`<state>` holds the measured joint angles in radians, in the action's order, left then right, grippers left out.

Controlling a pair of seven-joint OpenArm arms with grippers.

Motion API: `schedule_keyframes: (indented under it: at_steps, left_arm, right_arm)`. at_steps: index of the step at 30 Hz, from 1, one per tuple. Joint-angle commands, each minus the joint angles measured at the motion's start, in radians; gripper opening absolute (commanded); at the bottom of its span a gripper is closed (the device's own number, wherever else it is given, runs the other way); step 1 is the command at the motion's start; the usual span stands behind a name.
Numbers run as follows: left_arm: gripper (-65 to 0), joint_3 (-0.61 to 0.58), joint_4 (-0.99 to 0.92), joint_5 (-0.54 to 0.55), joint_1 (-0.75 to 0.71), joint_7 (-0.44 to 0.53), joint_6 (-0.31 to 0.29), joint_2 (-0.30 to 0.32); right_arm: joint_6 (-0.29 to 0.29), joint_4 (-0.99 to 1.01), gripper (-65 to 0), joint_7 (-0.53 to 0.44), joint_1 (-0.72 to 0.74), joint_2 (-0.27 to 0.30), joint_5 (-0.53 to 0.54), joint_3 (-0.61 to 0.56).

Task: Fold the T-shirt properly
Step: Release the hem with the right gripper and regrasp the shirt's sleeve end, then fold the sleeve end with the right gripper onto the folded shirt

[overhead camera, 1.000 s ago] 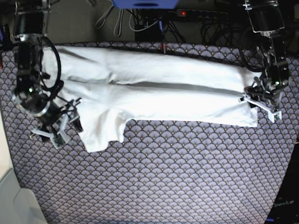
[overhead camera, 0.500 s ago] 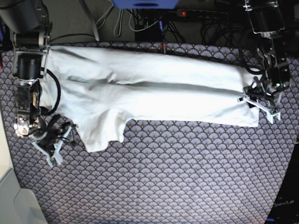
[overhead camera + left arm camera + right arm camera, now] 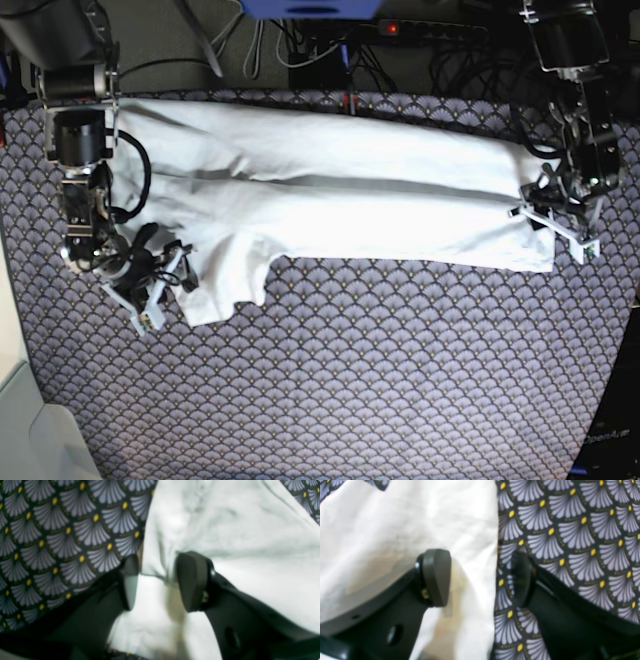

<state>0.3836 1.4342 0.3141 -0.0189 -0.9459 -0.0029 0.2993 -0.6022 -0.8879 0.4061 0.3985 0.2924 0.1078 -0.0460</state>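
The white T-shirt lies folded lengthwise across the patterned table, with a sleeve flap hanging toward the front at the left. My right gripper is at that flap's left edge. In the right wrist view it stands open, one finger on the T-shirt and the other on the bare tablecloth. My left gripper sits at the shirt's right end. In the left wrist view it is open astride a raised fold of the T-shirt.
A scallop-patterned tablecloth covers the table. Cables and a power strip run along the back edge, by a blue object. A pale surface shows at the front left corner.
My right gripper swung out to the front left, then came back right to the sleeve flap's edge. The left gripper and the shirt have stayed put.
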Motion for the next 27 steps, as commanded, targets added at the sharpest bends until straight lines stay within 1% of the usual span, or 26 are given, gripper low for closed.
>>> schedule_keyframes:
  at_steps: [1,6,8,9,11,14,15,17,19,26,27]
  left_arm:
    - [-36.6,0.004,0.018,-0.002,0.015,0.009,0.005,0.016]
    - [-36.6,0.004,0.017,-0.002,0.017,0.009,0.005,0.011]
    - [-36.6,0.004,0.017,-0.002,0.017,0.009,0.004,0.01]
    - [-36.6,0.004,0.017,-0.002,0.017,0.009,0.004,0.008]
    - [-36.6,0.004,0.018,-0.002,0.017,0.009,0.002,0.008]
    - [-36.6,0.004,0.017,-0.002,0.017,0.009,0.001,0.008]
    - [-36.6,0.004,0.015,-0.002,0.017,0.009,0.001,0.008]
    - [-36.6,0.004,0.015,-0.002,0.017,0.009,0.001,0.008]
    - [-36.6,0.004,0.015,-0.002,0.014,0.009,-0.001,0.008]
    - [-36.6,0.004,0.01,-0.002,0.01,0.018,-0.001,0.015]
    - [-36.6,0.004,0.01,-0.002,0.01,0.018,-0.001,0.015]
  right_arm:
    - [0.001,-0.012,-26.1,-0.016,0.026,0.006,0.007,0.004]
    - [0.001,-0.012,-26.7,-0.016,0.027,0.008,0.005,0.002]
    - [0.001,-0.012,-29.4,-0.011,0.024,0.008,0.005,0.002]
    - [0.001,-0.012,-32.3,-0.008,0.023,0.008,0.005,0.002]
    - [0.001,-0.01,-41.6,-0.006,0.007,0.008,0.005,0.002]
    - [0.001,-0.01,-60.7,-0.006,0.001,0.008,0.005,0.002]
    - [0.001,-0.01,-65.0,-0.006,0.001,0.008,0.005,0.002]
    - [0.001,-0.02,-65.0,-0.008,-0.013,0.011,0.005,0.002]
    - [0.001,-0.096,-65.0,-0.006,-0.049,0.031,0.007,0.007]
    - [0.003,-0.518,-65.0,-0.005,-0.272,0.06,0.005,0.013]
    - [0.003,-0.571,-65.0,0.003,-0.306,0.06,0.005,0.033]
